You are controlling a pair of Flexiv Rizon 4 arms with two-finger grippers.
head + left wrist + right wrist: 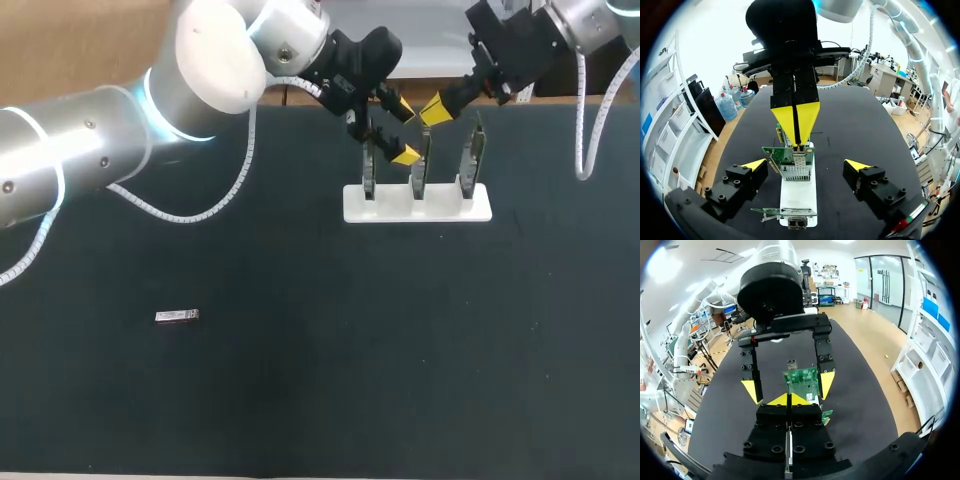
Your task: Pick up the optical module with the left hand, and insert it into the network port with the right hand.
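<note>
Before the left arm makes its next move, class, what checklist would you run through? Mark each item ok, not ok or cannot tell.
1. Optical module found, lying free on the table: ok.
2. Left hand open and holding nothing: ok.
3. Left hand close to the module: not ok. It straddles a circuit card on the white stand, far from the module.
4. Right hand clear of the left hand: not ok. It is shut, with its tips at that same card.
5. Network port empty and ready: cannot tell.
</note>
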